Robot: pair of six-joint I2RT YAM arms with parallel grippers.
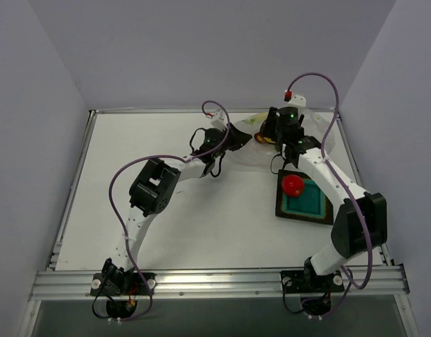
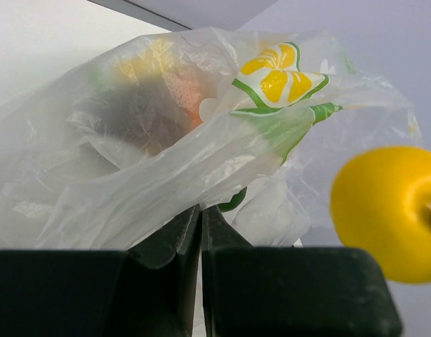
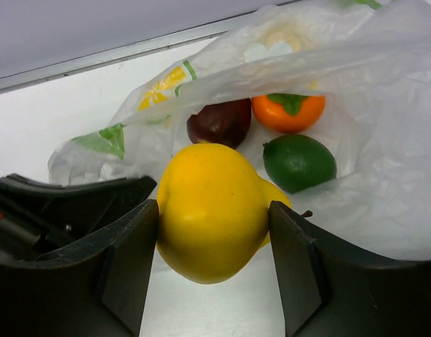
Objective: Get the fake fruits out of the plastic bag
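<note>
The plastic bag [image 1: 249, 125] lies at the back of the table, wrinkled and see-through, with a yellow and green print [image 2: 275, 77]. My left gripper [image 2: 200, 210] is shut on a fold of the plastic bag [image 2: 131, 175]. My right gripper [image 3: 214, 210] is shut on a yellow fruit [image 3: 212, 207] just outside the bag's mouth; that fruit also shows in the left wrist view [image 2: 387, 210]. A dark red fruit [image 3: 219, 121], an orange fruit [image 3: 289, 112] and a green fruit [image 3: 300, 161] lie inside the bag [image 3: 384, 140]. A red fruit [image 1: 293, 184] sits in the tray.
A dark square tray with teal inside [image 1: 308, 205] stands right of centre, near my right arm. A raised metal rim [image 1: 159, 110] runs along the table's back edge, close behind the bag. Grey walls stand on both sides.
</note>
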